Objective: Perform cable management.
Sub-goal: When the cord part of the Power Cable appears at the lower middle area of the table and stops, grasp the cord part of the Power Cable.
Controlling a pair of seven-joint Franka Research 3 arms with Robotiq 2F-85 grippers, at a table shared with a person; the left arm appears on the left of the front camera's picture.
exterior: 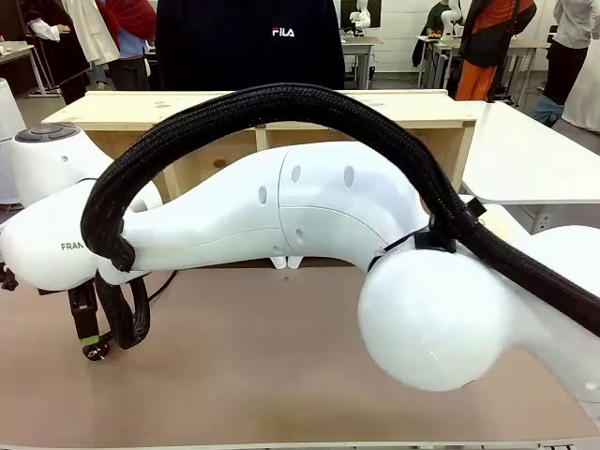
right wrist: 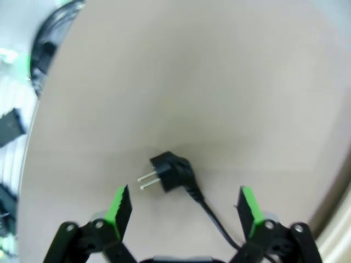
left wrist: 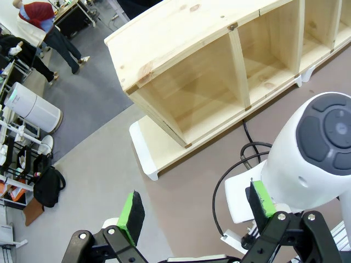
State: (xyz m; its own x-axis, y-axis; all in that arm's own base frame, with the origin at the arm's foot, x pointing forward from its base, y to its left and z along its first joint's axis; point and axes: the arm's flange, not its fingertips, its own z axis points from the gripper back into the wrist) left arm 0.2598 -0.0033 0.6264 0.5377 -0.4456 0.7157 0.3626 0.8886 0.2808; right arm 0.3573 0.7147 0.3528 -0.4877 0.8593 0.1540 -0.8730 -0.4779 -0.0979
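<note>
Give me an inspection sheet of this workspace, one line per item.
surface: tan tabletop, bare at the near side.
job's things: cable lies on the table, its plug unplugged, prongs free.
clutter: nothing seen.
grippers: right gripper open, pads either side of the plug, not touching it; left gripper open, holding nothing, raised over the table.
cables: braided black sleeve arches along the right arm.
surroundings: wooden shelf with open compartments; person in dark top behind it; more people farther off.
</note>
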